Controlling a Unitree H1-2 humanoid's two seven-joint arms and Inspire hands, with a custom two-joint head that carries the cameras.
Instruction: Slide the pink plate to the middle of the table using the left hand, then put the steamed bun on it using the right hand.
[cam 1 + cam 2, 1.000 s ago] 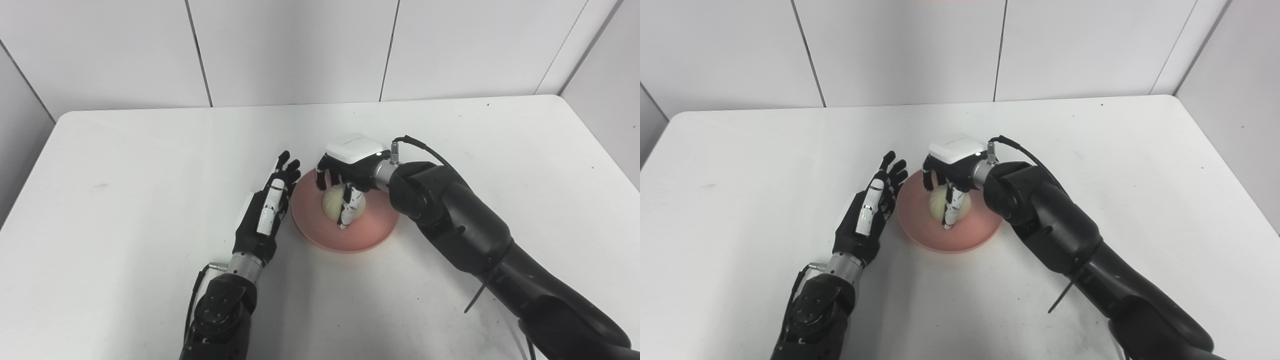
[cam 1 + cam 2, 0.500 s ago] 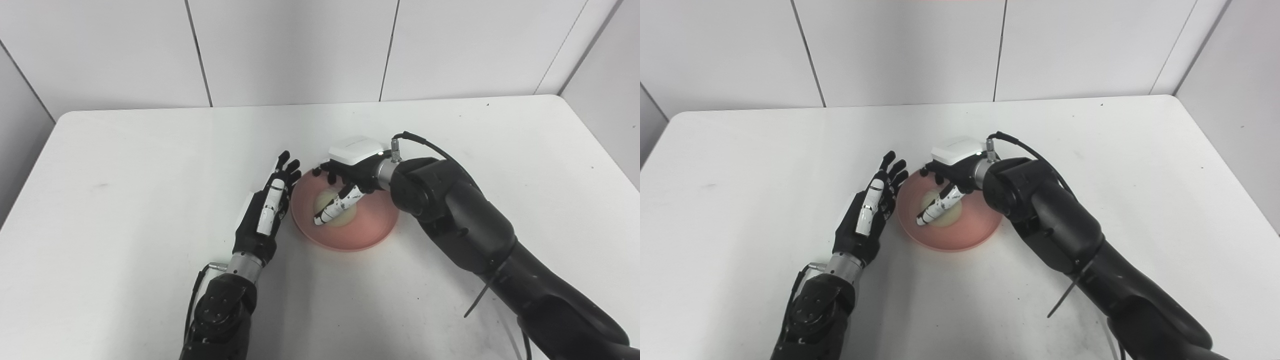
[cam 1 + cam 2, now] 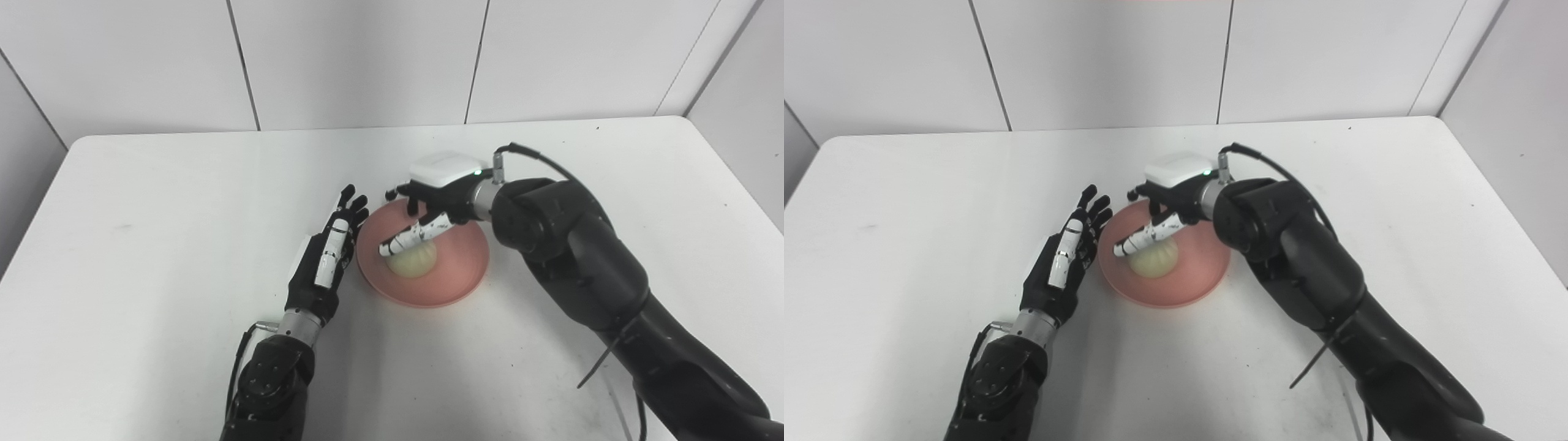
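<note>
The pink plate (image 3: 456, 269) sits near the middle of the white table. The pale steamed bun (image 3: 413, 260) lies on it, left of its centre. My right hand (image 3: 429, 205) hovers just above the bun with its fingers spread open, thumb stretched out over the bun, holding nothing. My left hand (image 3: 324, 257) rests open on its edge against the plate's left rim, fingers straight and pointing away. The same scene shows in the right eye view, with the plate (image 3: 1194, 278), bun (image 3: 1153, 260), right hand (image 3: 1170, 202) and left hand (image 3: 1062, 260).
The white table (image 3: 153, 202) has rounded far corners and meets white wall panels at the back. My right forearm (image 3: 569, 257) crosses the table from the lower right towards the plate.
My right hand has opened, let go of the bun and lifted up and back a little. The bun now lies free on the plate. The left hand has not moved.
</note>
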